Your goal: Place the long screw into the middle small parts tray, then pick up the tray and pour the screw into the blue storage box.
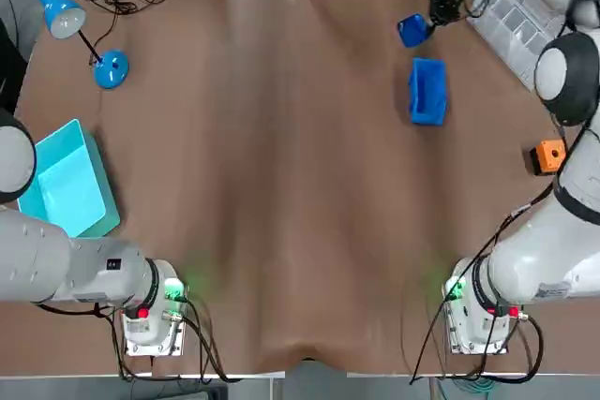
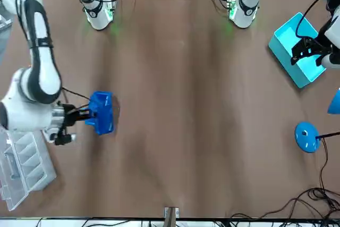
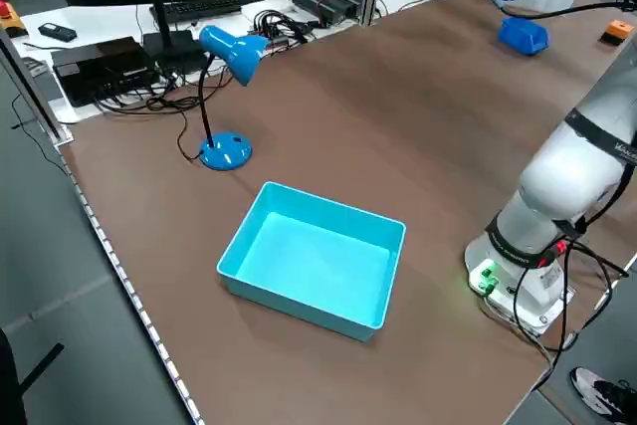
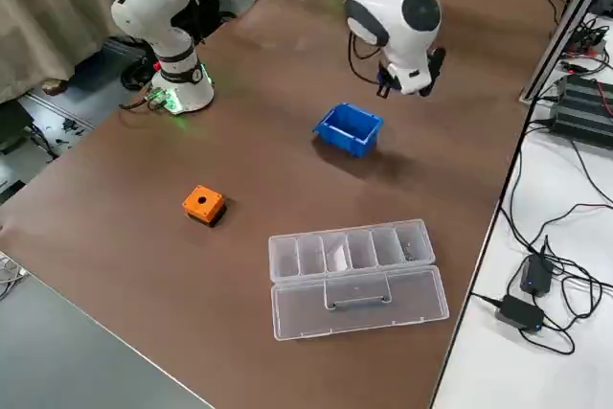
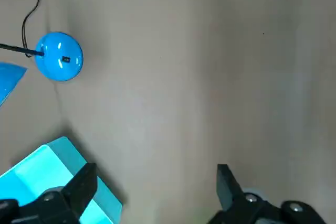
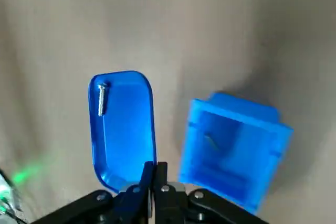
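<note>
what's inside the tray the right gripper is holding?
One screw, at the end of the tray away from the right gripper; the rest of the floor shows bare. The strip where the gripper clamps the tray is covered.

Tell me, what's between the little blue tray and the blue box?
Nothing; the right wrist view shows only bare table between tray and box.

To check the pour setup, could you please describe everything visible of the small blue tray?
The small parts tray is a shallow, glossy blue plastic oblong with rounded corners. The right gripper pinches one short rim with fingers shut. The long screw lies at its opposite end. The blue storage box sits beside it, apart.
</note>
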